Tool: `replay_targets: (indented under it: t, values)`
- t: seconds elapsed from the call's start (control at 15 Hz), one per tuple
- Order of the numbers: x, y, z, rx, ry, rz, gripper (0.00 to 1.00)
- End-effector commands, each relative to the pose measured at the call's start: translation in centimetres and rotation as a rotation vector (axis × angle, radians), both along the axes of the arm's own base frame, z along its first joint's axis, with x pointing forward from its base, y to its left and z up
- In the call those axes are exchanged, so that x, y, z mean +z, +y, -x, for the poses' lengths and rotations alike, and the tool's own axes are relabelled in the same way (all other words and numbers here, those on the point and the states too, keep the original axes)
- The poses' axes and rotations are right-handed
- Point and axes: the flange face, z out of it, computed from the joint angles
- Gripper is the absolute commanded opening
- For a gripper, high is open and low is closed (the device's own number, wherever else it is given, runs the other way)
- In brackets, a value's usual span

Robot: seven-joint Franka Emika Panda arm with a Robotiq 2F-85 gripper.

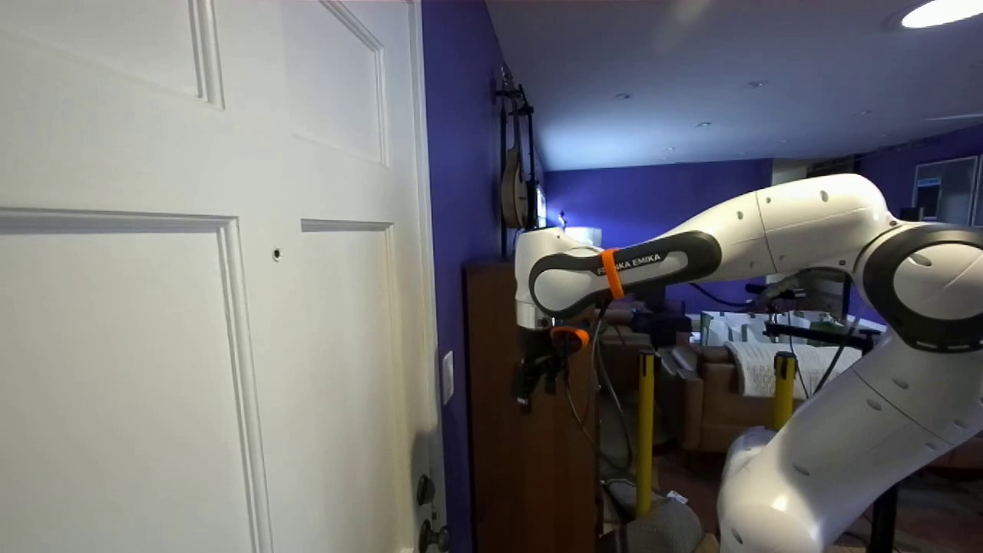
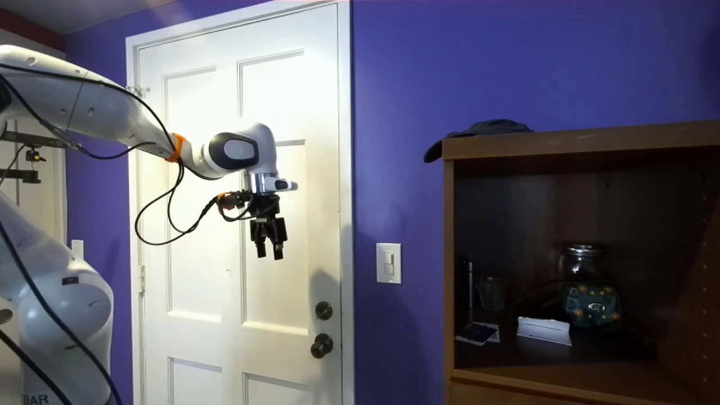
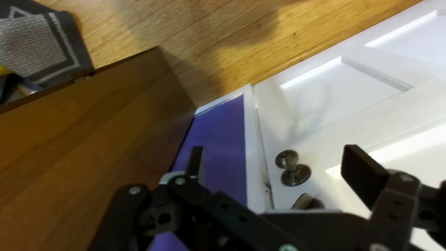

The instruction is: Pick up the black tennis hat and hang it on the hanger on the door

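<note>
The black tennis hat (image 2: 492, 129) lies limp on top of the brown cabinet, its brim hanging over the near left corner, in an exterior view. It does not show in the wrist view. The white panelled door (image 2: 194, 270) stands left of the cabinet; it also shows in an exterior view (image 1: 153, 346) and the wrist view (image 3: 366, 90). My gripper (image 2: 270, 253) points down in front of the door, lower than the hat and well to its left. It also shows in an exterior view (image 1: 536, 392). In the wrist view my gripper (image 3: 275, 164) is open and empty. I cannot make out a hanger.
The brown cabinet (image 2: 585, 140) holds a jar (image 2: 582, 261), a dark patterned bag (image 2: 593, 304) and a white card (image 2: 543, 331). The door knob (image 3: 287, 158) sticks out below my gripper. A light switch (image 2: 388, 263) is on the purple wall. A guitar (image 1: 513, 184) hangs beyond the cabinet.
</note>
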Motion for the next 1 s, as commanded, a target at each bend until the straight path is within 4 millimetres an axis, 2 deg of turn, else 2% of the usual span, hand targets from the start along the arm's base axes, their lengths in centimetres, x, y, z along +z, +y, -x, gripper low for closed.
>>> replay_targets:
  t: [0.0, 0.27, 0.33, 0.47, 0.87, 0.93]
  values:
    - [5.5, -3.7, 1.8, -0.046, -0.096, 0.137, 1.00]
    - [10.3, -7.2, 2.6, -0.107, -0.181, 0.196, 1.00]
    - [8.4, -6.0, 2.4, -0.091, -0.147, 0.165, 1.00]
    - [10.0, -6.9, 2.7, -0.109, -0.176, 0.170, 1.00]
    - [10.1, -7.0, 2.6, -0.111, -0.177, 0.171, 1.00]
    - [10.4, -7.9, 2.4, -0.134, -0.188, 0.194, 1.00]
